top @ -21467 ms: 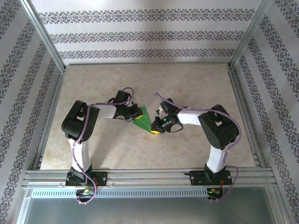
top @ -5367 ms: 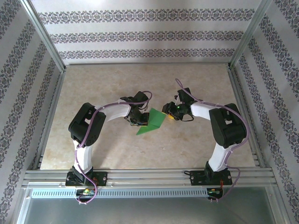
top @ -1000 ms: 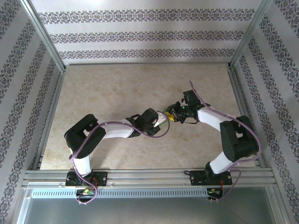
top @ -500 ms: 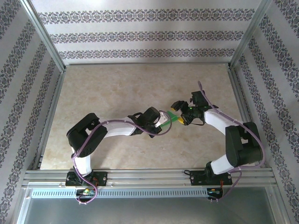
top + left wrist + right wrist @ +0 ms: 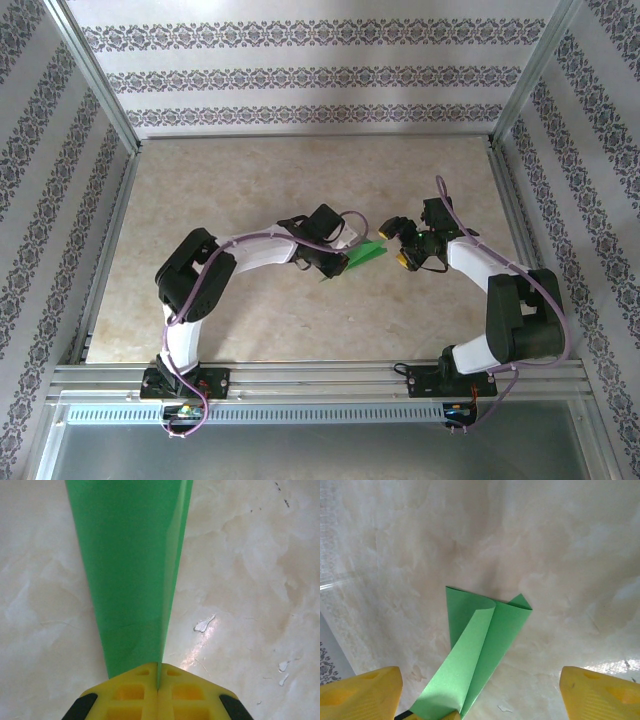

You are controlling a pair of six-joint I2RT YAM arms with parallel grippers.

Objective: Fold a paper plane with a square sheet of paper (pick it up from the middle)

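The square sheet of paper is folded into a narrow green paper plane [image 5: 368, 254], with layered flaps and a centre crease. My left gripper [image 5: 346, 259] is shut on its narrow end. In the left wrist view the yellow fingers [image 5: 130, 692] pinch the crease, and the green paper [image 5: 130, 570] widens away from them above the table. My right gripper [image 5: 397, 245] stands open just right of the plane's wide end, not touching it. In the right wrist view its yellow fingertips [image 5: 365, 690] stand far apart on either side of the paper [image 5: 485, 635], whose top flap curls loosely.
The marble-patterned table [image 5: 250, 190] is bare around the arms. Aluminium frame rails [image 5: 515, 240] and patterned walls close in the sides and back. A small white chip [image 5: 203, 624] marks the surface under the paper.
My right gripper has opened, let go of the paper and drawn back to the right. The left gripper has moved to the right and taken a new hold of the plane.
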